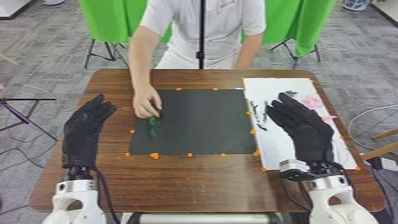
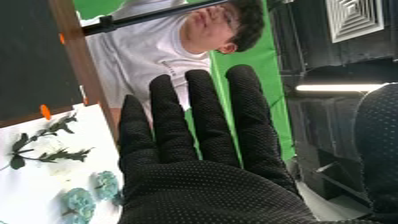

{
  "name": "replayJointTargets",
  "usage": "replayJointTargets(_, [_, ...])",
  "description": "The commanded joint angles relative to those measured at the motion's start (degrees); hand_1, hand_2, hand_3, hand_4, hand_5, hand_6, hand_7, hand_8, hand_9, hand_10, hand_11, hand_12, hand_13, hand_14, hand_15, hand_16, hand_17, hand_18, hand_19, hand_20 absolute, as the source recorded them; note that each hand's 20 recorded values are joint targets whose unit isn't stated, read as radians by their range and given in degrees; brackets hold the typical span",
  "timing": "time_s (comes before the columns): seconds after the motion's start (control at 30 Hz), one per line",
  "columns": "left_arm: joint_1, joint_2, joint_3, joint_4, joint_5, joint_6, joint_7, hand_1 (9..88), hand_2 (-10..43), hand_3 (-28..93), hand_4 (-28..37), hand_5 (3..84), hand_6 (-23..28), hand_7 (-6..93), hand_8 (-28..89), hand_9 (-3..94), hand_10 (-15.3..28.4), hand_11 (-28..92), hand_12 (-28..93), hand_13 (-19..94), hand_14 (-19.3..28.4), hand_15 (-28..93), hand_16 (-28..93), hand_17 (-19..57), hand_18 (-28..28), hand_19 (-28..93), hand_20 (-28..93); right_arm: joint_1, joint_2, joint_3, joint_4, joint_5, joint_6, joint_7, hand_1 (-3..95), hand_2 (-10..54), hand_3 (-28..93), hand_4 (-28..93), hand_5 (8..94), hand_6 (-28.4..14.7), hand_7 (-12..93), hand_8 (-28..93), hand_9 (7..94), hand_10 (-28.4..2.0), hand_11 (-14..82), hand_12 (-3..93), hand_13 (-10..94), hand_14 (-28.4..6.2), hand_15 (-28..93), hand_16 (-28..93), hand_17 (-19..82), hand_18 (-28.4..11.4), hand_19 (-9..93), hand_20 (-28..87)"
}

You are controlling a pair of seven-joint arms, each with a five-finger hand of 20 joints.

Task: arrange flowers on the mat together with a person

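Observation:
In the head view my left hand [image 1: 86,131] rests over the table's left side with straight fingers. My right hand [image 1: 302,125] is over the white mat [image 1: 274,86], fingers straight, holding nothing. A person's hand [image 1: 147,104] touches a green stem [image 1: 154,125] lying on the left part of the dark mat [image 1: 200,122]. Pink flowers [image 1: 313,102] and dark green sprigs [image 1: 257,114] lie on the white mat, partly behind my right hand. In the right wrist view my right hand [image 2: 209,187] has its fingers extended; beside it are leafy sprigs [image 2: 55,156] and bluish flowers [image 2: 80,202].
Orange tape pieces [image 1: 155,155] mark the mats' edges on the brown wooden table [image 1: 222,185]. The person sits across the table, behind a thin black pole [image 1: 202,40]. A green backdrop [image 1: 298,25] hangs farther back.

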Motion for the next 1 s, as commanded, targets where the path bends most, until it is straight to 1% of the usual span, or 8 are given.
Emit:
replayJointTargets(0.03, [0.07, -0.48, -0.12, 0.39, 0.02, -0.09, -0.96, 25.6, -9.5, 68, -18.3, 48.0, 1.9, 17.1, -7, 45.3, 12.4, 19, 15, 38, 16.5, 15, 5, 9.1, 12.8, 8, 24, -0.76, -0.3, -0.38, -0.35, 0.52, 1.95, -0.37, 9.4, 1.8, 75, -17, 46.2, -2.3, 10, -8, 44.1, -15.3, 5.0, 11.9, 33, -16.4, 9, 16, 15, -14.9, 6, 21])
replayJointTargets(0.17, [0.76, -0.76, -0.36, 0.19, 0.06, -0.29, -1.43, 25.6, -9.5, 68, -18.3, 47.9, 1.9, 17.0, -7, 45.2, 12.3, 19, 15, 38, 16.4, 15, 5, 9.1, 12.8, 8, 24, -0.86, -0.26, -0.59, -0.33, 0.33, 2.21, -0.37, 9.6, 1.7, 75, -17, 46.3, -2.4, 10, -8, 44.1, -15.2, 5.0, 11.9, 33, -16.3, 10, 16, 15, -14.9, 6, 21])
replayJointTargets(0.27, [1.01, -0.84, -0.37, 0.32, 0.0, 0.25, -1.55, 25.5, -9.5, 68, -18.1, 47.9, 2.0, 16.8, -7, 45.1, 12.3, 18, 15, 38, 16.4, 15, 5, 9.1, 12.8, 8, 24, -0.69, -0.09, -0.85, -0.26, 0.16, 3.09, -0.73, 10.1, 1.3, 75, -17, 46.4, -2.4, 10, -8, 44.4, -15.3, 5.0, 11.9, 33, -16.1, 10, 16, 15, -14.9, 6, 21])
replayJointTargets(0.37, [0.38, -1.04, -0.16, 1.36, 0.48, 0.49, -1.81, 25.6, -9.5, 68, -18.2, 47.7, 2.0, 16.7, -7, 44.5, 12.0, 18, 15, 37, 16.3, 15, 5, 9.0, 12.7, 7, 24, -0.67, 0.31, -0.82, -0.32, -0.94, 4.2, -1.54, 12.6, -1.5, 76, -18, 46.4, -2.1, 10, -8, 45.2, -15.3, 5.2, 12.0, 34, -15.7, 10, 16, 16, -14.9, 6, 21])
replayJointTargets(0.67, [-0.35, -0.97, -0.02, 2.35, -0.23, 0.21, -2.26, 25.6, -9.5, 68, -18.1, 47.7, 2.1, 16.6, -7, 44.0, 12.1, 18, 15, 37, 16.3, 14, 5, 9.0, 12.6, 7, 23, -0.45, 0.55, -0.92, -0.27, -2.53, 5.68, -2.91, 17.7, -8.5, 76, -21, 45.9, -1.6, 12, -9, 46.4, -14.8, 5.5, 12.5, 35, -14.0, 11, 15, 16, -14.5, 7, 22])
replayJointTargets(0.8, [-1.44, -0.55, 0.15, 3.06, 0.16, -0.97, -2.81, 25.7, -9.5, 68, -18.2, 47.7, 2.1, 16.6, -7, 44.0, 12.2, 18, 15, 37, 16.3, 14, 5, 9.2, 12.4, 7, 23, -0.35, 0.71, -0.86, -0.24, -2.67, 5.96, -3.12, 18.5, -9.1, 76, -21, 45.6, -1.5, 13, -9, 46.6, -14.7, 5.6, 12.6, 35, -13.6, 11, 15, 17, -14.2, 7, 22])
replayJointTargets(0.87, [-1.77, -0.29, 0.01, 3.26, 1.02, -1.8, -3.47, 25.8, -9.5, 68, -18.3, 47.5, 2.1, 16.5, -7, 44.0, 12.1, 18, 15, 37, 16.4, 14, 5, 9.3, 12.3, 7, 23, -0.24, 0.84, -0.82, -0.15, -2.7, 5.86, -3.16, 18.6, -9.3, 76, -21, 45.5, -1.4, 13, -9, 46.7, -14.5, 5.6, 12.7, 35, -13.6, 11, 15, 17, -14.0, 7, 23])
replayJointTargets(1.0, [-1.69, 0.01, -0.13, 3.16, 2.2, -2.66, -3.97, 25.9, -9.5, 68, -18.2, 47.3, 2.1, 16.1, -7, 43.6, 12.2, 17, 15, 37, 16.3, 14, 5, 9.3, 12.2, 6, 23, -0.27, 1.06, -0.86, -0.14, -2.67, 6.46, -3.37, 18.8, -9.5, 76, -21, 45.5, -1.5, 13, -9, 46.8, -14.5, 5.6, 12.8, 36, -13.5, 11, 15, 17, -13.8, 7, 23])
